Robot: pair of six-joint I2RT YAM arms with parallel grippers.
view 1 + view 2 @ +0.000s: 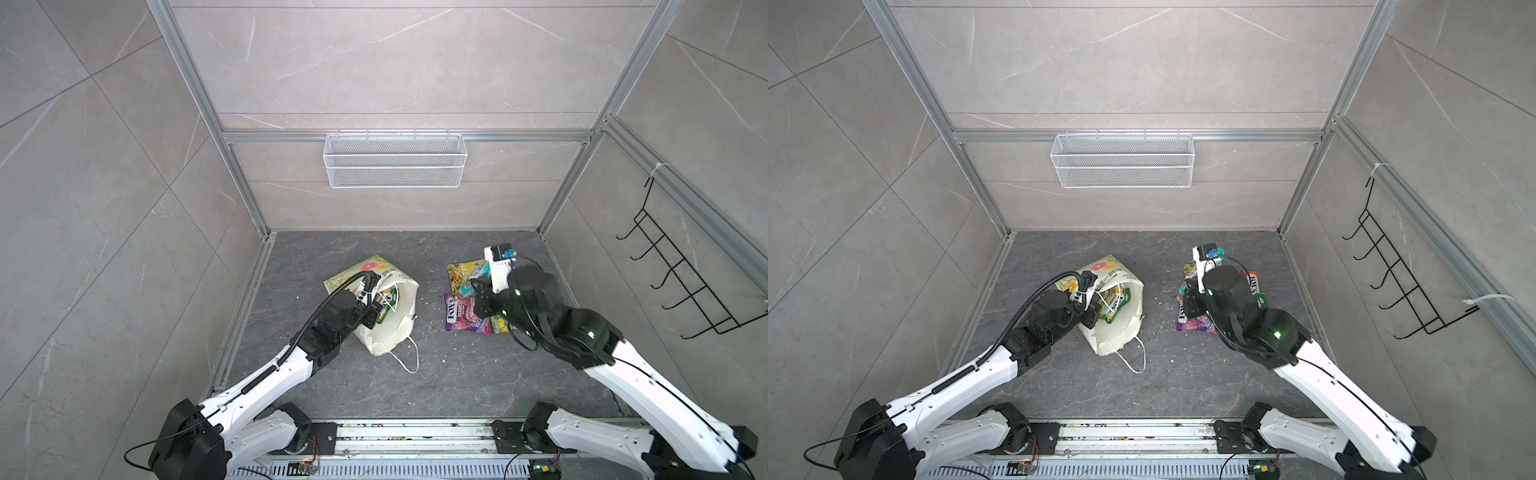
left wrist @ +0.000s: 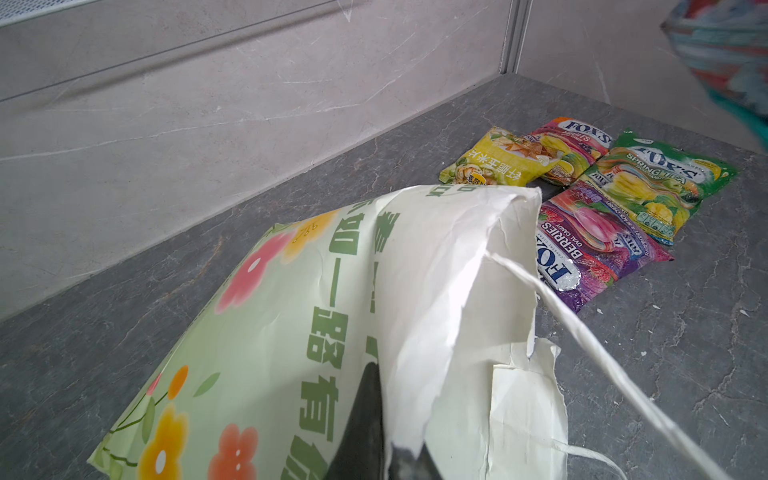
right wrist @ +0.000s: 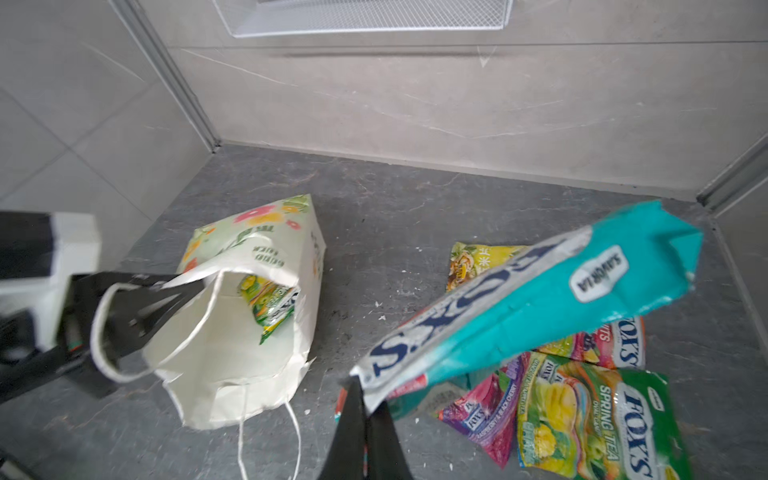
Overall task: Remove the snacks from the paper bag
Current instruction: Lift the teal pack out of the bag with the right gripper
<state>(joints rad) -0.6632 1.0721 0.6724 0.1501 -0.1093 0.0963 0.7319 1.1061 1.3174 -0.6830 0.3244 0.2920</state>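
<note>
Grey stone table (image 1: 374,386): right gripper (image 3: 361,399) pinches the teal packet (image 3: 519,299) above the pile (image 3: 598,407), long axis pointing away from the jaws. Left gripper (image 3: 187,286) clamps the bag (image 3: 232,353) rim, nearer the green packet (image 3: 270,305) lying inside.

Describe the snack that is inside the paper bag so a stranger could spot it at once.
On the dark grey table, find the white flower-printed paper bag, left of the loose pile of packets. Look into its open mouth: a green-and-yellow packet lies inside. It is the only snack in the bag; the teal packet is in the right hand, the rest lie outside.
</note>
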